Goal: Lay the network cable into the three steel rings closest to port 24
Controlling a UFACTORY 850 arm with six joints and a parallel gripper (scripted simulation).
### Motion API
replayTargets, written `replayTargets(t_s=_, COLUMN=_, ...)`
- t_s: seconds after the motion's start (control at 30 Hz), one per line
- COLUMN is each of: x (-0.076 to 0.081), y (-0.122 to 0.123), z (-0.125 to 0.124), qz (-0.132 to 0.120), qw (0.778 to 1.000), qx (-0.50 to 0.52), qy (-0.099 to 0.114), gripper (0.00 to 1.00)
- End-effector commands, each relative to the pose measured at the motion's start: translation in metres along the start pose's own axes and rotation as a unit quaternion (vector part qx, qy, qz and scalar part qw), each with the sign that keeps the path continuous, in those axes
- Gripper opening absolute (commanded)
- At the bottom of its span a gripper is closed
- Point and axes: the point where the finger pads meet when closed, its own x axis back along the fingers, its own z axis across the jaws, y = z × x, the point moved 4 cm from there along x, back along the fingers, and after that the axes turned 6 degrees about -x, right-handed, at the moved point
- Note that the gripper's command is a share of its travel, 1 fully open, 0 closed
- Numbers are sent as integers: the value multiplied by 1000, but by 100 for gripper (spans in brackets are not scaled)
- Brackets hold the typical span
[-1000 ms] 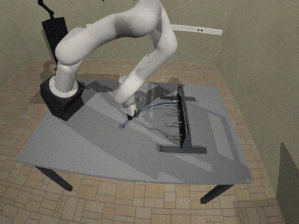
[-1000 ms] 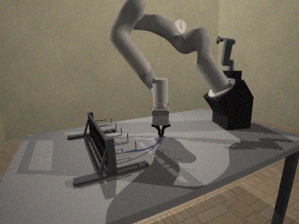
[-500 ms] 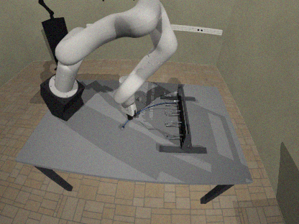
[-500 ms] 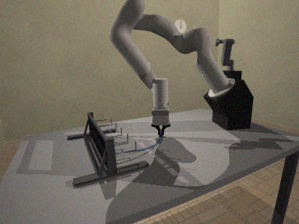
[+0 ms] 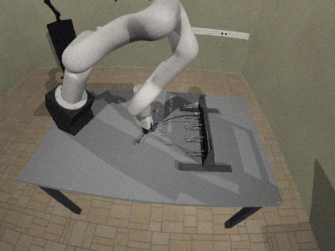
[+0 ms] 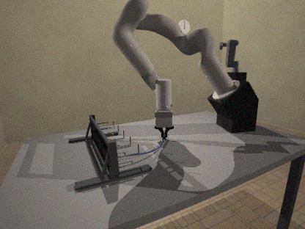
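Note:
A thin blue network cable (image 5: 169, 121) runs from the dark patch panel rack (image 5: 206, 134) out over the grey table to a free end (image 5: 138, 141) near the middle. It also shows in the exterior view (image 6: 148, 151), curving from the rack (image 6: 104, 150) to the fingers. My gripper (image 5: 146, 131) points straight down and is shut on the cable close to its free end, just above the table; it also shows in the exterior view (image 6: 163, 137). Several steel rings (image 5: 192, 138) stick out from the rack's front on short arms. The cable lies in front of them, not in them as far as I can tell.
The arm's black base (image 5: 69, 109) stands at the table's back left corner. The rack has flat feet at both ends (image 5: 205, 166). A dark camera stand (image 5: 60, 36) rises behind the base. The table edges drop to a tiled floor.

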Motion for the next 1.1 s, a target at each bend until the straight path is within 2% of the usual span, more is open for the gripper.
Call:
replayTargets(t_s=0.0, x=2, y=0, z=0, qz=0, qw=1000, qx=0, qy=0, gripper=0)
replayTargets(t_s=1.07, x=33, y=0, z=0, qz=0, qw=1000, qx=0, qy=0, gripper=0)
